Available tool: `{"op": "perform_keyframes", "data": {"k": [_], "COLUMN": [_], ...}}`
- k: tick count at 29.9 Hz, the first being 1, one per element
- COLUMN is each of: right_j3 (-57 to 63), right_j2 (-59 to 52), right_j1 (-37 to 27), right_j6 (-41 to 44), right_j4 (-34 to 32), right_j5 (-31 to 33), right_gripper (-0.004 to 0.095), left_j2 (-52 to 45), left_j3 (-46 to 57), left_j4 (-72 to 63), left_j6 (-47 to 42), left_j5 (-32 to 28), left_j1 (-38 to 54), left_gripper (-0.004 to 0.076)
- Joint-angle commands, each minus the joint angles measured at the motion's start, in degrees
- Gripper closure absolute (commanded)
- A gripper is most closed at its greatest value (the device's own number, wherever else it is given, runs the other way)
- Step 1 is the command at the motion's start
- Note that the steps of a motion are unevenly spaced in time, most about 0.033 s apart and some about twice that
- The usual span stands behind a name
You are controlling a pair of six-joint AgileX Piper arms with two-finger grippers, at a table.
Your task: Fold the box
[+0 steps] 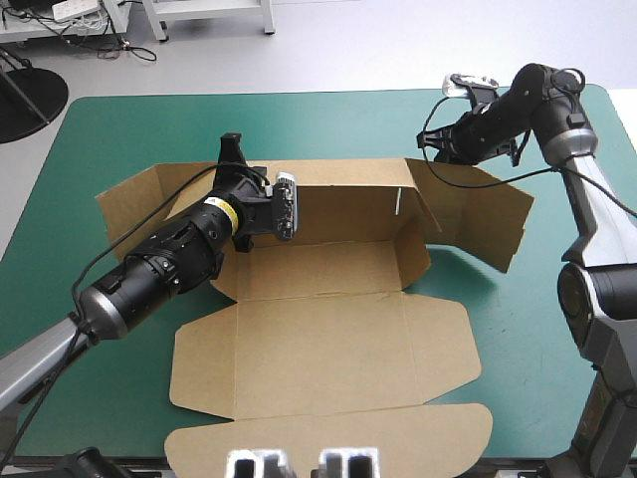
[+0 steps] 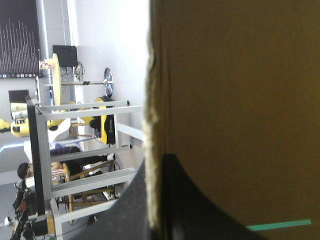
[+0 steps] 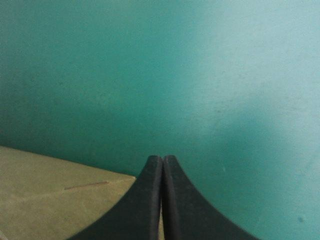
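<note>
The brown box (image 1: 328, 329) lies as a cut sheet in the middle of the table. Its back wall stands up, its side flaps spread out, and its lid lies flat toward the near edge. My left gripper (image 1: 237, 164) is shut on the top edge of the back wall near its left end. In the left wrist view the board's raw edge (image 2: 152, 100) runs up between the black fingers (image 2: 190, 200). My right gripper (image 1: 430, 139) is shut and hovers just beyond the back wall's right corner. It points at bare cover, with the box (image 3: 50, 200) beside it.
The teal-green cover (image 1: 119, 129) shows on the left, right and far sides of the sheet. The right side flap (image 1: 488, 219) angles toward the right arm. The lid's tuck flap (image 1: 328, 438) reaches the table's near edge.
</note>
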Motion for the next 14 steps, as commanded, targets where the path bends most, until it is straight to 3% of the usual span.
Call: {"op": "perform_keyframes", "data": {"k": [1,14], "right_j3": [0.04,0.04], "right_j2": [-3.42,-6.36], "right_j1": [0.27,5.91], "right_j6": [-2.27,-4.55], "right_j4": [6.27,5.99], "right_j5": [0.30,0.30], "right_gripper": [0.0928,0.0928], "left_j2": [-2.09,-2.09], "left_j3": [-1.66,-1.66], "left_j4": [6.78,6.67], "left_j6": [-6.19,-6.71], "left_j5": [-0.14,6.27], "left_j1": [-0.25,-0.25], "left_gripper": [0.0733,0.0733]}}
